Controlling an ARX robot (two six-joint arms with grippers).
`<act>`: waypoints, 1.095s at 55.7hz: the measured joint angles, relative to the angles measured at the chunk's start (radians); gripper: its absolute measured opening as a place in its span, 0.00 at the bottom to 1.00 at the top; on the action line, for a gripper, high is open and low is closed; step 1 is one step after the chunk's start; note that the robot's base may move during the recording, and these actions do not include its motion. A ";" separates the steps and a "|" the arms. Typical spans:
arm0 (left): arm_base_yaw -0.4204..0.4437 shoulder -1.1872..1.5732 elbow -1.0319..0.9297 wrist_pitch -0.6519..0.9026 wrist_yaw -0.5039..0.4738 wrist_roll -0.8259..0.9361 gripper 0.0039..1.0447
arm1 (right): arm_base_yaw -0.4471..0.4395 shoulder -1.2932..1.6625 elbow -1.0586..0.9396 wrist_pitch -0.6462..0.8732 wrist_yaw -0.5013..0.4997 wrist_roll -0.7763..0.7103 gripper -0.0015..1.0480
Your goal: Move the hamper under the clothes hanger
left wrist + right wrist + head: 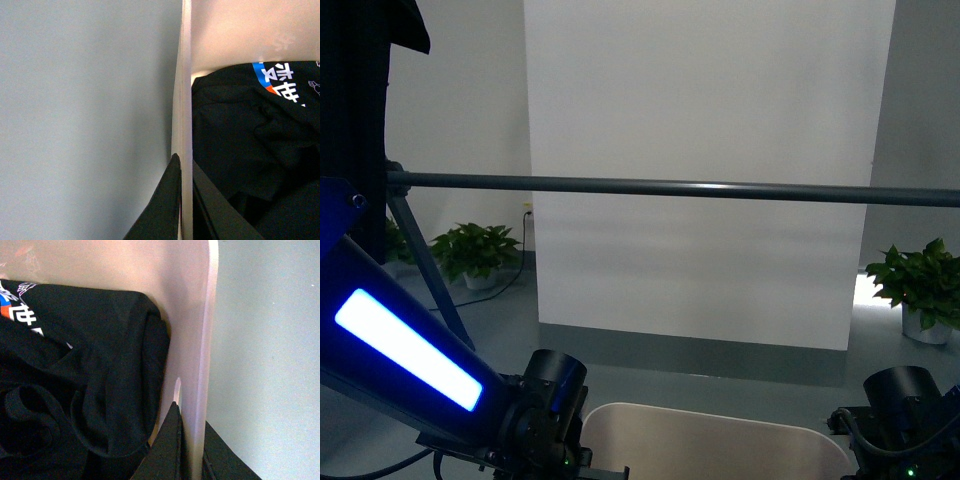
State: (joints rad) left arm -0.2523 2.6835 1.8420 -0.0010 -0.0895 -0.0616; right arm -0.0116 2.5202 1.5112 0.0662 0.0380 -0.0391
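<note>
Left fingers [162, 212], right fingers [167, 445] pinch hamper [710, 445] walls (long axis parallels clothes hanger [670, 187]).

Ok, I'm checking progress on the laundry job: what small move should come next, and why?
Probably ease the hamper forward. The left gripper and right gripper each straddle one of its side walls, apparently clamped. The clothes hanger seems to stand ahead of the hamper's far rim, so its bar is not yet over it.
</note>
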 joint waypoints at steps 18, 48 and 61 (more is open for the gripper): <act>-0.030 0.000 0.000 0.000 0.013 0.000 0.04 | -0.029 0.000 0.000 0.000 0.017 -0.002 0.03; -0.030 0.011 -0.042 0.202 -0.116 -0.036 0.04 | -0.023 0.006 -0.047 0.151 -0.026 0.047 0.03; -0.034 0.066 0.100 0.152 -0.135 -0.037 0.04 | -0.029 0.072 -0.038 0.473 -0.078 0.157 0.03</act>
State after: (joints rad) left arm -0.2863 2.7495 1.9423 0.1509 -0.2245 -0.0982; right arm -0.0402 2.5927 1.4731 0.5392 -0.0402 0.1181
